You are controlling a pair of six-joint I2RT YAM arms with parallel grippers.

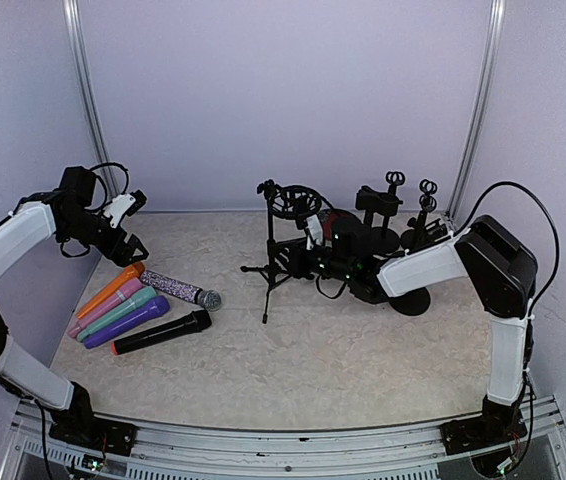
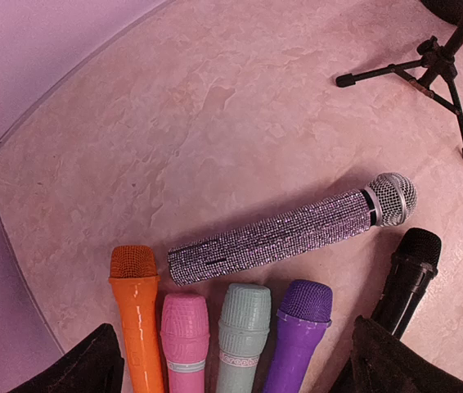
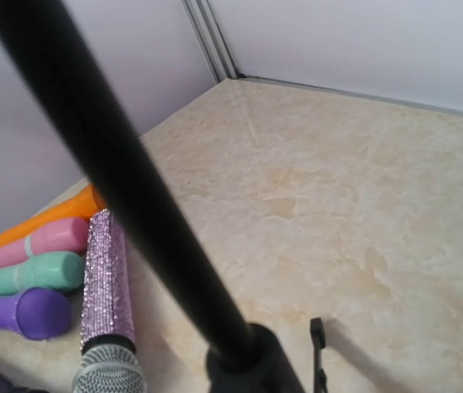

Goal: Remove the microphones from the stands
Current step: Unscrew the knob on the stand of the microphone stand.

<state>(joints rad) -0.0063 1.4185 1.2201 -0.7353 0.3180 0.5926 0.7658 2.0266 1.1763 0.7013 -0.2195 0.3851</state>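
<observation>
Right gripper (image 1: pixel 315 235) reaches left to the ring mount (image 1: pixel 293 203) atop the tripod stand (image 1: pixel 279 265), mid-bench, where the microphone presumably sits, too dark to make out; its fingers' state cannot be told. Left gripper (image 1: pixel 128 232) hovers, fingers (image 2: pixel 92 364) wide apart, over spare microphones (image 1: pixel 138 310) far left. Judged rigid and smooth-barrelled, the microphone suits a grip around its body.

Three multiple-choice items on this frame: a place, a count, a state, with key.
1. On the table, the glitter mic lies: A far right; B on the left; C dead centre.
2. Mics lying on the table: A four; B five; C six.
3. The left gripper is: A open, empty; B shut on a mic; C shut, empty.
Key: 1 B, it shows left in the top view. 2 C, orange, pink, mint, purple, black and glitter. 3 A, its fingers stand wide apart above the mics.
</observation>
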